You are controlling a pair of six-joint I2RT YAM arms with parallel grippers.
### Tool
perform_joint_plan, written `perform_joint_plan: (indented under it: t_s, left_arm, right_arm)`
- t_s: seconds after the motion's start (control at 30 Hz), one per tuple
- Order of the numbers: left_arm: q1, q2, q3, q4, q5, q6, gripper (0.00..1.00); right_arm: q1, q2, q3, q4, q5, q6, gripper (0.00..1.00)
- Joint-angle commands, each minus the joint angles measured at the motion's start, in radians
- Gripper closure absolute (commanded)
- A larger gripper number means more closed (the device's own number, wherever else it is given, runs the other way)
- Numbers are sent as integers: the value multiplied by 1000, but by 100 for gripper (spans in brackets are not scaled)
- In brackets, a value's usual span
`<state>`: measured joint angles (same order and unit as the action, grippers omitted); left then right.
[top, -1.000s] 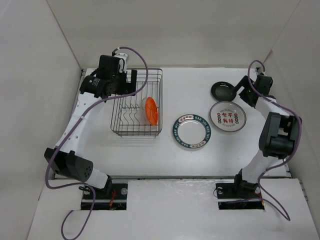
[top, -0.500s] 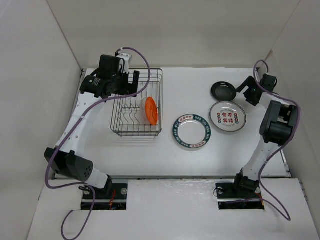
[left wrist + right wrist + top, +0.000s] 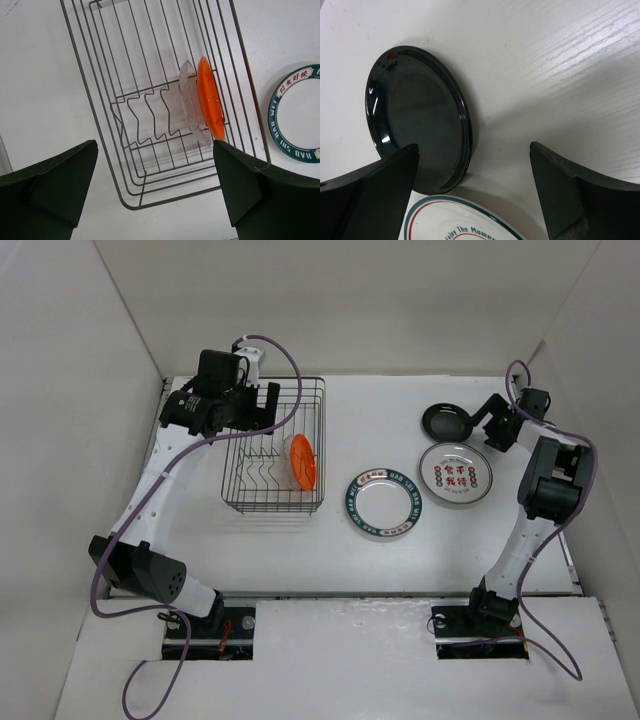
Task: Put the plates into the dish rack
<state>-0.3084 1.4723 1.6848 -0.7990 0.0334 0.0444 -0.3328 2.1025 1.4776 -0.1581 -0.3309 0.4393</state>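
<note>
Both arms are reaching far forward; the left tool (image 3: pixel 155 147) and the right tool (image 3: pixel 473 147) are keeping their fingers wide apart.

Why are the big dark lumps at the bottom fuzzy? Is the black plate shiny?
Right wrist view: the fingers sit near the lens and look soft; the black plate shows white glints. Left wrist view: soft fingers too, dish rack sharp.

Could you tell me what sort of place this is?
Probably a robotics test cell, not a kitchen: white walls box in a table with the left arm and right arm mounted at its edge.
</note>
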Motion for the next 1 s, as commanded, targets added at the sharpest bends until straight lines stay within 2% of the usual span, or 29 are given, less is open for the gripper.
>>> perform_joint_plan:
  t_s: [0.0, 0.1, 0.33, 0.4, 0.47, 0.53, 0.57, 0.67, 0.77, 0.97]
  left_arm:
    - [-5, -20, 41, 4, 5, 9, 1]
    - [-5, -20, 41, 4, 5, 9, 1]
    - [-5, -29, 50, -5, -4, 9, 1]
    - [-5, -38, 50, -5, -4, 9, 1]
    - [-5, -38, 50, -5, -4, 9, 1]
    - [-5, -47, 50, -5, -4, 9, 1]
    - [-5, -47, 50, -5, -4, 9, 1]
    - [-5, -58, 50, -5, -4, 9, 1]
    - [-5, -67, 30, -5, -13, 9, 1]
    - [-5, -99, -4, 15, -13, 9, 1]
  right_arm:
    - [0, 17, 53, -44, -28, -16, 5]
    - [0, 37, 76, -55, -52, -16, 8]
    - [0, 70, 141, -169, -42, -16, 26]
    - [0, 80, 170, -211, -33, -16, 38]
    - [0, 90, 179, -244, -33, -16, 40]
    - [0, 100, 205, -262, -33, -16, 51]
    - [0, 109, 205, -271, -33, -16, 53]
    - [0, 129, 248, -311, -24, -16, 60]
    - [0, 139, 273, -336, -23, -16, 60]
    - [0, 169, 315, -359, -23, -7, 68]
